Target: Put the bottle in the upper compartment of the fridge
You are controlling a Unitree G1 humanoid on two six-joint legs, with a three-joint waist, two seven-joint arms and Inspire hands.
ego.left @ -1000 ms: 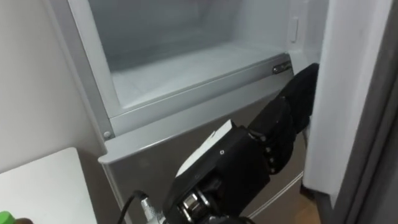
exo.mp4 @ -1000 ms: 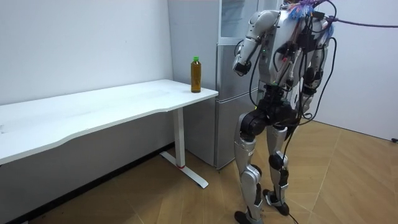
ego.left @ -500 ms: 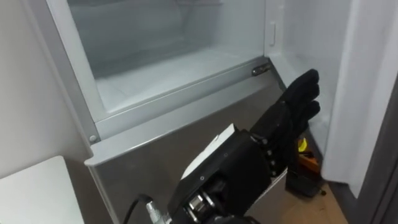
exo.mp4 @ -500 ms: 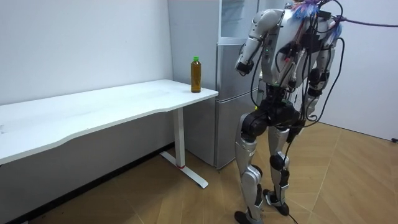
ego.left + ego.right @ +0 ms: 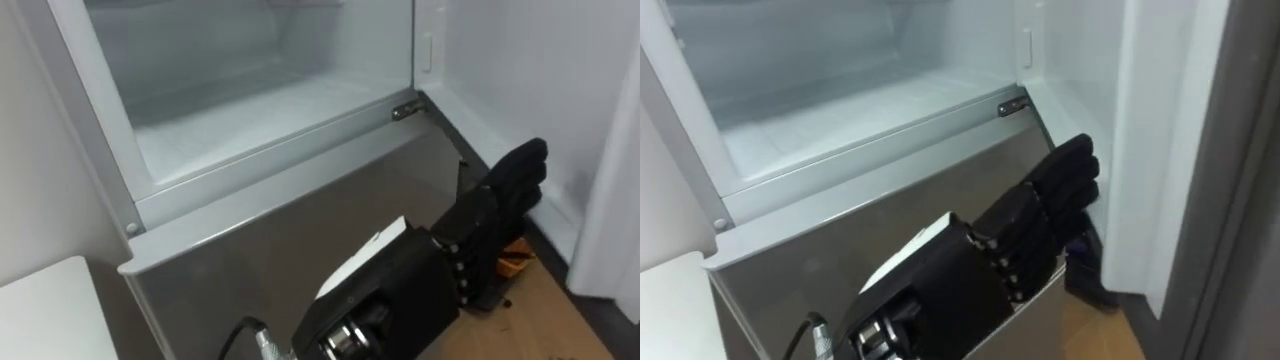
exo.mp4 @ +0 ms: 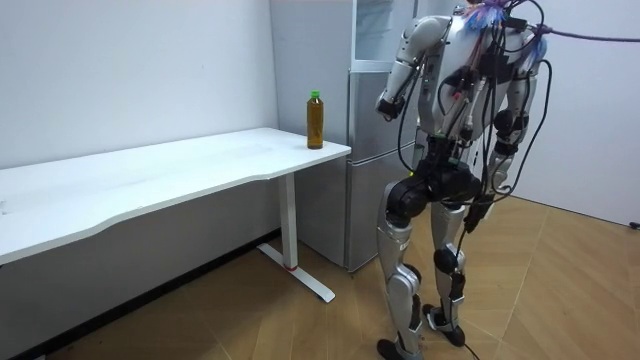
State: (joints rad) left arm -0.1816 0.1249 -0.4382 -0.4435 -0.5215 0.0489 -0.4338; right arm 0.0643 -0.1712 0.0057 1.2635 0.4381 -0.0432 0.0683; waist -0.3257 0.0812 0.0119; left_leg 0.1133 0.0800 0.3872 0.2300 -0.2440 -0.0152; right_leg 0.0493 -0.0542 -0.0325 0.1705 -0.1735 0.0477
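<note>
Upright, bottle (image 6: 315, 120) stands on table (image 6: 200, 160) corner, cap up; left hand (image 5: 495, 205) fingers (image 5: 525, 165) straight, empty, before open fridge (image 5: 260, 162).

White wall (image 6: 130, 70), plain. Wood floor (image 6: 560, 300), herringbone pattern. Long white desk (image 6: 150, 175) against the wall, white leg (image 6: 290, 225) at one end. Even indoor light.

This is a sparse indoor test room set up with a few household pieces. Bare white walls (image 6: 130, 70) and a wood-patterned floor (image 6: 560, 290) surround a long white worktop (image 6: 150, 175) and a tall silver fridge-freezer (image 6: 362, 200). The fridge-freezer's open, white-lined upper compartment (image 5: 230, 110) lies up and to the left of the fingers (image 5: 520, 175). Its closed grey lower door (image 5: 300, 240) is just left of them.
</note>
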